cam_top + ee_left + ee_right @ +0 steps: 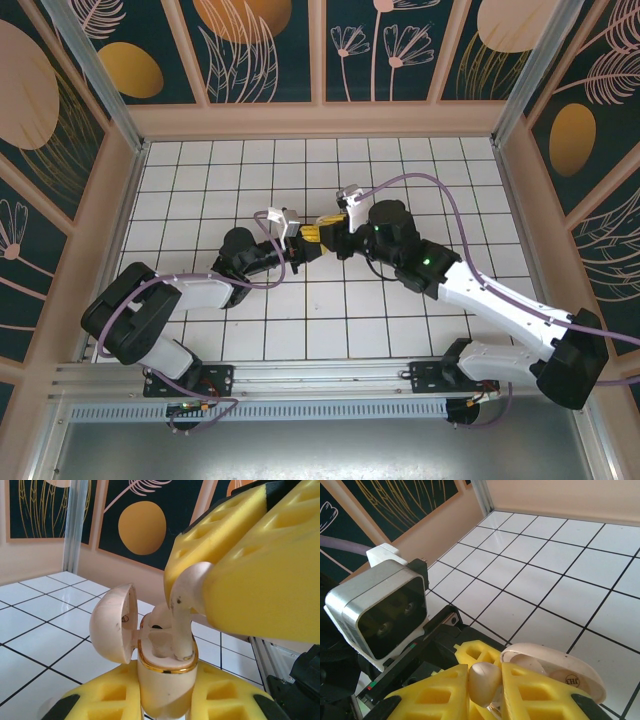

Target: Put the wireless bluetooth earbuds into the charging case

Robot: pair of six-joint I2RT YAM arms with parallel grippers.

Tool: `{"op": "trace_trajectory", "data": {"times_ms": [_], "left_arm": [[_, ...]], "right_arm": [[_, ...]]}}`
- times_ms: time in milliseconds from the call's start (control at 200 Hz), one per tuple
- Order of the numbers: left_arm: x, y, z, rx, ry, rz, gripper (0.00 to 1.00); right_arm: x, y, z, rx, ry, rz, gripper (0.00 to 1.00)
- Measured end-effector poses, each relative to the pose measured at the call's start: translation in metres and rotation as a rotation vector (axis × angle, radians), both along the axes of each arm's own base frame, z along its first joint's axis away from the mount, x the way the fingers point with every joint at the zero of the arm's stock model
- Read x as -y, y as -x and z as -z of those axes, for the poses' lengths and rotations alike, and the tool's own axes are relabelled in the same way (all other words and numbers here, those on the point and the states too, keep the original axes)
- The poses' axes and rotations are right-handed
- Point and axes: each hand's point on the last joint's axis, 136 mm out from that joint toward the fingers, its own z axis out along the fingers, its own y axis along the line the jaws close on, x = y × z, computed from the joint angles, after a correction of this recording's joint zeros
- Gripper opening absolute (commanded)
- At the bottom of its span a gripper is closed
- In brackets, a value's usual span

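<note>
From the left wrist camera I see the left gripper (165, 705) clamped with its yellow foam fingers (100, 700) on the small white charging case with a gold rim (161, 680). The case stands upright and its round lid (112, 625) is swung open. The right gripper (485, 692) is closed on one glossy white wireless earbud (182, 612), and its stem reaches down into a well of the case.
</note>
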Motion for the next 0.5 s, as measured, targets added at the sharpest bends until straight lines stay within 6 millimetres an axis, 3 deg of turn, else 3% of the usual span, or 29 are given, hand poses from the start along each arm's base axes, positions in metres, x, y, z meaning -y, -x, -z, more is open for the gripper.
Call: {"op": "trace_trajectory", "data": {"times_ms": [500], "left_arm": [[-0.0013, -0.0009, 0.0024, -0.022, -0.016, -0.011, 0.02]], "right_arm": [[0.0, -0.0065, 0.0077, 0.005, 0.026, 0.042, 0.2]]}}
